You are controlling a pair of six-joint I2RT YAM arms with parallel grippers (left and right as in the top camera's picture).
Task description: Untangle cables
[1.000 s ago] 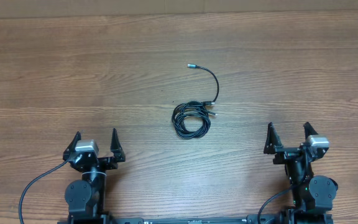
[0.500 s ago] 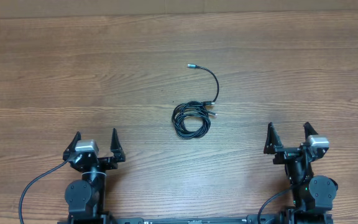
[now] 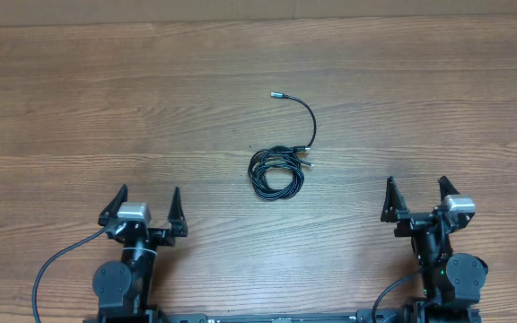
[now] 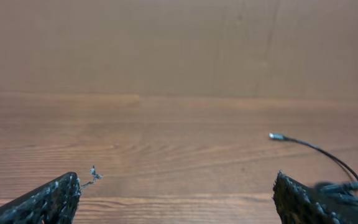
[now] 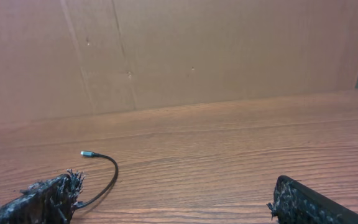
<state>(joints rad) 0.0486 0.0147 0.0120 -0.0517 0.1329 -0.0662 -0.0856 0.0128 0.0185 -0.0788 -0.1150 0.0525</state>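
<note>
Left gripper: the black two-finger left gripper sits low by the near edge of the brown wood-grain table. Its fingers are spread wide with nothing between them, and it is well apart from the task's things.
Cables: the thin black cables lie about mid-table, between the two arms and farther out than both. They are wound together in one small, tight coil.
Loose strand: one cord arcs out of the coil's right side toward the far edge and ends in a small silver-tipped plug. It lies flat and free of the rest.
Right gripper: the black two-finger right gripper sits by the near edge on the right. Its fingers are parted wide and empty, and it is also well apart from the coil.
Done: judging by how things lie, nothing as yet. No cord has been separated from the bundle.
Left: the whole job. That means reaching the coil, taking hold of a strand, drawing the loops apart and laying each cord out alone.
</note>
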